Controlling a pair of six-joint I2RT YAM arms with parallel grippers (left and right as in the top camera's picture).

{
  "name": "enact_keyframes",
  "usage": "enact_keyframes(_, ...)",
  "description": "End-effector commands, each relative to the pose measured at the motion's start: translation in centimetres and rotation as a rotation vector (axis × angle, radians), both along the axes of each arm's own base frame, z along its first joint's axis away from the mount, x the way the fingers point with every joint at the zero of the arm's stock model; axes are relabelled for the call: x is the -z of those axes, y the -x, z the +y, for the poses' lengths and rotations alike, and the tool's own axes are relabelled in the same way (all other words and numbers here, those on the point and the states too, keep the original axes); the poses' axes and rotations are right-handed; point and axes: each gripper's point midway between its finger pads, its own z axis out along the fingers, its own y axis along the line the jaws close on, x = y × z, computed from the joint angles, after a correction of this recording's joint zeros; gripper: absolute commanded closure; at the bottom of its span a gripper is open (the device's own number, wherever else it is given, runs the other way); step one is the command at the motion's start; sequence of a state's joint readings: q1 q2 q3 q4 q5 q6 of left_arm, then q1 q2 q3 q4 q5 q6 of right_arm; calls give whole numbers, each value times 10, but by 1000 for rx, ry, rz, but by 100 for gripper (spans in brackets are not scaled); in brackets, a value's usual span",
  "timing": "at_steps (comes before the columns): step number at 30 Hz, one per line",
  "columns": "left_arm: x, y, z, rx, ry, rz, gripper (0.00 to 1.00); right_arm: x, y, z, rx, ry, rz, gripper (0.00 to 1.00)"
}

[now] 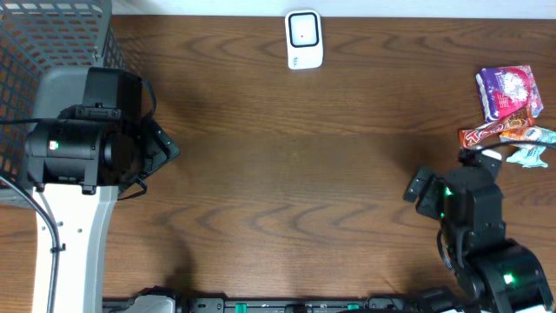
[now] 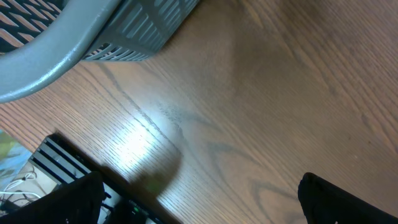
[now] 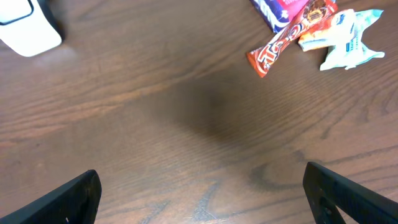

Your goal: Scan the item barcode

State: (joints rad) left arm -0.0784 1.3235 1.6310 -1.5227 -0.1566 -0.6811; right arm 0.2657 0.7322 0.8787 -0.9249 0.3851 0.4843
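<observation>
Several snack items lie at the table's right edge: a purple packet [image 1: 508, 91], a red candy bar [image 1: 488, 132] and a pale blue wrapper [image 1: 532, 155]. The right wrist view shows the same red bar [image 3: 283, 40], purple packet [image 3: 280, 9] and pale blue wrapper [image 3: 348, 46] ahead. A white barcode scanner [image 1: 304, 39] stands at the far middle of the table and is seen again in the right wrist view's top left corner [image 3: 25, 28]. My right gripper [image 1: 452, 172] is open just short of the snacks, with nothing in it [image 3: 205, 199]. My left gripper [image 1: 161, 148] hangs open over bare wood [image 2: 202, 208].
A grey mesh basket [image 1: 52, 43] fills the far left corner, close behind my left arm, and its wall [image 2: 143, 31] shows in the left wrist view. An orange wrapper [image 3: 314, 40] lies between the red bar and the pale blue one. The table's near edge runs across the left wrist view's bottom left corner.
</observation>
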Motion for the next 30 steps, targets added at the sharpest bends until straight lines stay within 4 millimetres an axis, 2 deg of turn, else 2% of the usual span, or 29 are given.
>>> enact_keyframes(1,-3,3,4,-17,-9,-9,1,-4,7,-8,17,22,-35,1)
enact_keyframes(6,-3,3,4,-17,-9,-9,1,-11,12,-13,33,-20,-139,1)
enact_keyframes(18,-3,3,4,-17,-9,-9,1,17,2,0,-48,-143,-408,1)
enact_keyframes(22,-3,3,4,-17,-9,-9,1,17,-3,9,-130,-125,-495,1)
enact_keyframes(30,-3,3,4,-17,-9,-9,1,22,-6,8,-127,-130,-582,1)
